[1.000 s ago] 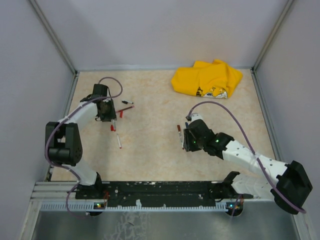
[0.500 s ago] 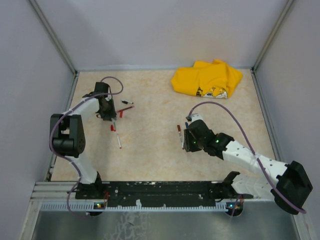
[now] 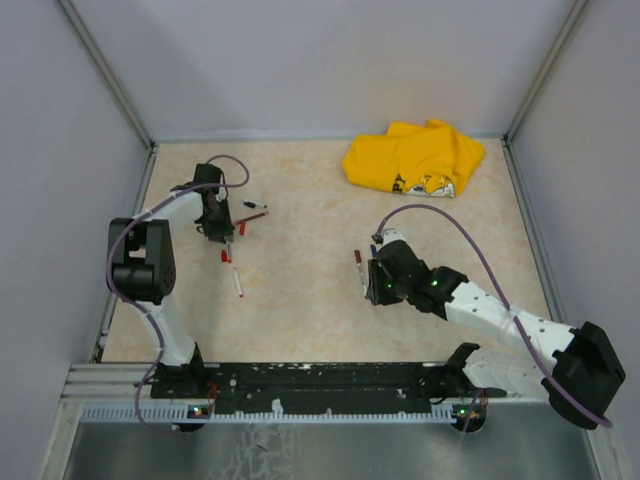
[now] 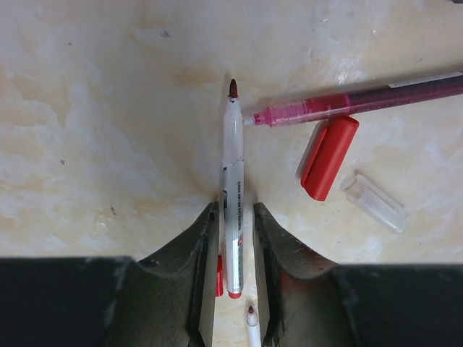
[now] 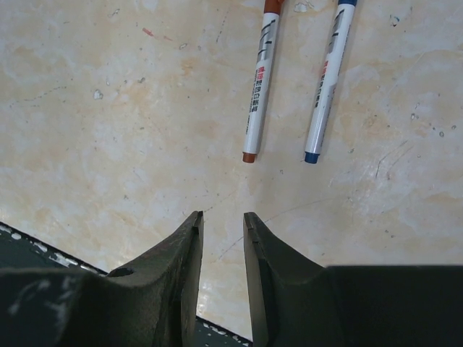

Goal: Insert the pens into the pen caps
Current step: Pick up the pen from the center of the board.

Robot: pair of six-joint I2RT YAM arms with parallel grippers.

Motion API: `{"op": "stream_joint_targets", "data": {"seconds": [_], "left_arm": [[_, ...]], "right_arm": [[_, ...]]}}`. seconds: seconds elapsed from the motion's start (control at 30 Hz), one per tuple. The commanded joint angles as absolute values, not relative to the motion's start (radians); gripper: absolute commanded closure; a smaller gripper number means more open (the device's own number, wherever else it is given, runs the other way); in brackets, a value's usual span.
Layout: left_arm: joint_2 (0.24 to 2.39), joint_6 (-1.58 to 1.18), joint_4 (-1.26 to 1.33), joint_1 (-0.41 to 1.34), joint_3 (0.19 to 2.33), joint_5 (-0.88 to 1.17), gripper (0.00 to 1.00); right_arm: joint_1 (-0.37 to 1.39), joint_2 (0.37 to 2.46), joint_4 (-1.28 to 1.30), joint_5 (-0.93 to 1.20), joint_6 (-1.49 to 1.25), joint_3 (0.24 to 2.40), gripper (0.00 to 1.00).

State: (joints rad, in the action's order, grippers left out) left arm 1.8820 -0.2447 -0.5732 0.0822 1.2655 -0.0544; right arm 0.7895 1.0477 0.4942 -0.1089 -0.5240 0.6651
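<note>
Top external: left gripper [image 3: 222, 238] low at left; right gripper [image 3: 370, 278] just beside red-ended pen [image 3: 358, 262].
Left wrist: jaws slightly parted, straddling uncapped white pen [image 4: 231, 181]; red cap [image 4: 329, 155] nearby on right.
Right wrist: jaws parted, empty; blue-ended pen [image 5: 329, 79] beyond fingertips.

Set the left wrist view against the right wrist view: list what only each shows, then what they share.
Left wrist only: an uncapped pen lying between the fingers of the left gripper, a translucent red pen, a red cap and a clear cap.
Right wrist only: an orange-ended pen and a blue-ended pen side by side ahead of the right gripper, which has nothing between its fingers.
Both: the beige table and dark fingers at the bottom edge.
</note>
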Motion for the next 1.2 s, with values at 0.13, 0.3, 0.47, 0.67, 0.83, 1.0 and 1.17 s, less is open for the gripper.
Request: {"op": "stream_joint_targets", "data": {"seconds": [0.13,0.3,0.47,0.67,0.83,1.0,1.17], "left_arm": [[1.916,-0.23,-0.611,0.074,1.291,-0.078,0.72],[1.916,-0.226,-0.61,0.075,1.283,-0.067,0.77],[1.888,-0.224,-0.599,0.074,1.284,-0.037,0.79],[1.815,-0.234,-0.581,0.074,1.277,0.003,0.81],[1.734,-0.22,-0.561,0.074,1.261,0.066,0.82],[1.598,-0.208,-0.53,0.074,1.219,0.156,0.82],[1.414,-0.255,-0.446,0.088,1.115,0.353,0.82]], "right_arm": [[0.784,1.013,0.477,-0.1,-0.523,0.674,0.71],[0.784,1.001,0.488,-0.1,-0.522,0.679,0.71],[0.784,0.975,0.505,-0.088,-0.519,0.688,0.71],[0.784,0.938,0.543,-0.107,-0.519,0.708,0.71],[0.784,0.902,0.562,-0.127,-0.515,0.721,0.71],[0.784,0.874,0.558,-0.117,-0.511,0.723,0.71],[0.784,0.843,0.487,-0.072,-0.529,0.709,0.71]]}}
